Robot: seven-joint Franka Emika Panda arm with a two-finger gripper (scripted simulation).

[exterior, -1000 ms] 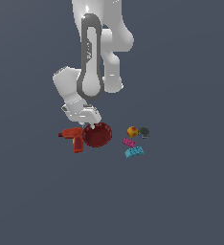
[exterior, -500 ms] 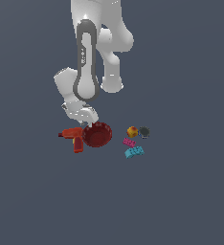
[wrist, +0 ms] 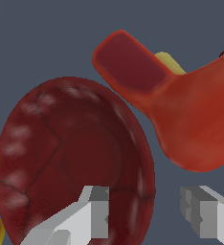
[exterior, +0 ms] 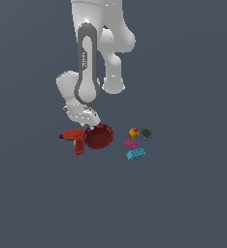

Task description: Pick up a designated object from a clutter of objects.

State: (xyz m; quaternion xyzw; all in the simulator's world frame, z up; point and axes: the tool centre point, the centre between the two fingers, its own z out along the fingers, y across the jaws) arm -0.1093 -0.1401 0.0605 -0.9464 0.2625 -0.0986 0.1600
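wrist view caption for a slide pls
Open tool straddling the dark red bowl's rim, red-orange drill alongside.

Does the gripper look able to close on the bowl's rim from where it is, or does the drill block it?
Probably yes. The open gripper straddles the bowl rim, one finger inside, one in the gap beside the drill, which lies close but apart.

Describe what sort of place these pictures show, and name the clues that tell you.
Most likely a simulated test scene, not a real room: a plain grey floor with no walls or furniture, a white robot arm, and a few flat-shaded toys such as the dark red bowl and drill.
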